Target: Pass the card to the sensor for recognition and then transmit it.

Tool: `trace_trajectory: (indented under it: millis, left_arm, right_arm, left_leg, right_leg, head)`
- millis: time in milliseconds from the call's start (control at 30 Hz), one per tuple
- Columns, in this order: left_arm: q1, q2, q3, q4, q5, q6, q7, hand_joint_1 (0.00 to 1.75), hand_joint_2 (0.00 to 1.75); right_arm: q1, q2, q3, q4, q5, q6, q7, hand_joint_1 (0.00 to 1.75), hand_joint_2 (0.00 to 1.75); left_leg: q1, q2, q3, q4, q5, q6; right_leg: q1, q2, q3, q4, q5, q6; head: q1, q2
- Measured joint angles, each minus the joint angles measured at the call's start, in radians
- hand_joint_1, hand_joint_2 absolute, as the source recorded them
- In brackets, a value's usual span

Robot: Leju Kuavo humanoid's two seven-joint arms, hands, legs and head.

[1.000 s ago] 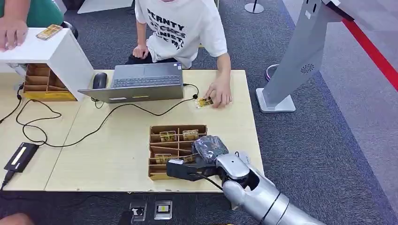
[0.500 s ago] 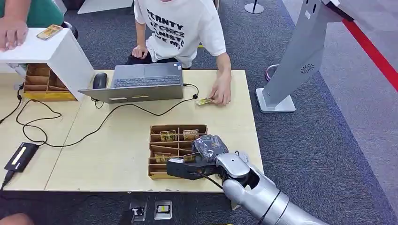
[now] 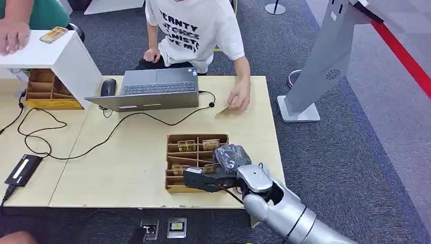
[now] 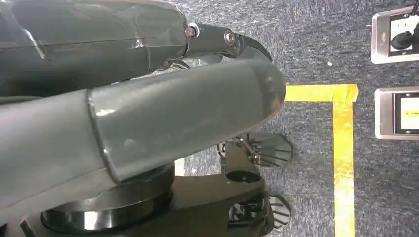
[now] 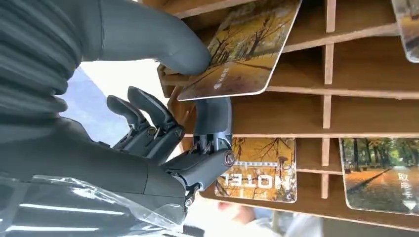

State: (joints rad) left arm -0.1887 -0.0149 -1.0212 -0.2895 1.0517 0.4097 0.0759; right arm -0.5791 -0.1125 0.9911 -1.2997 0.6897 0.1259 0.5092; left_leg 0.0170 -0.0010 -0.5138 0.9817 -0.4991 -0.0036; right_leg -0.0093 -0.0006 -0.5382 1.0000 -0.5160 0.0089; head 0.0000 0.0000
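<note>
1. The right robot hand [image 3: 219, 168] sits over the wooden card organizer [image 3: 175, 188] at the near edge of the worktop [image 3: 127, 168]. In the right wrist view the right robot hand [image 5: 163, 123] pinches a hotel key card [image 5: 242, 49] between the thick thumb above and a dark finger beneath, at one corner; the other fingers are curled aside.
2. The pinched card is tilted, mostly over a slot of the organizer. I cannot tell whether its far edge touches a divider.
3. More cards lie in neighbouring slots: one printed HOTEL [image 5: 259, 170], another with an autumn scene [image 5: 380, 173].
4. Handling, as a judgement: the card looks thin, stiff, light and glossy, so slippery under smooth finger pads. It is not fragile, but may flex if squeezed at one corner.
5. Best hold: thumb on the printed face, finger on the back, close to a short edge, leaving most of the face free for the sensor. A corner pinch like this one could let the card pivot.
6. Risk: the thin wooden dividers could catch the card's edge on lifting, or the light organizer could drag along.
7. The left robot hand [image 4: 148, 113] hangs beside the body above grey carpet; it is open.
8. Across the worktop, a person's hand [image 3: 240, 99] holds another card [image 3: 222, 110] near a laptop [image 3: 152, 89].
</note>
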Motion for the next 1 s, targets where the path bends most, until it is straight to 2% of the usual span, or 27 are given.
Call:
trace_trajectory:
  millis: [67, 600, 1000]
  left_arm:
    - [0.0, 0.0, 0.0, 0.0, -0.004, -0.002, 0.0, 0.0, 0.0]
    - [-0.003, 0.001, 0.001, 0.0, -0.018, -0.006, 0.0, 0.0, 0.0]
    - [-0.003, 0.002, 0.008, 0.002, -0.025, -0.005, -0.006, 0.0, 0.0]
  right_arm:
    - [0.0, -0.01, -0.009, -0.02, 0.008, 0.003, 0.01, 1.75, 1.75]
    - [-0.015, -0.081, -0.061, -0.237, 0.05, 0.014, 0.054, 1.71, 1.75]
    - [-0.016, -0.095, -0.074, -0.276, 0.046, 0.02, 0.053, 1.75, 1.75]
  left_leg:
    - [0.0, 0.0, 0.0, 0.0, 0.0, 0.0]
    - [0.0, 0.001, -0.001, 0.0, 0.0, 0.0]
    - [0.0, 0.001, -0.001, 0.0, 0.0, 0.0]
  right_leg:
    - [0.0, 0.0, 0.0, 0.0, 0.0, 0.0]
    - [0.0, 0.0, -0.001, 0.0, 0.0, 0.0]
    - [0.0, 0.0, -0.001, 0.0, 0.0, 0.0]
  head:
    - [0.0, 0.0]
    - [0.0, 0.0]
    - [0.0, 0.0]
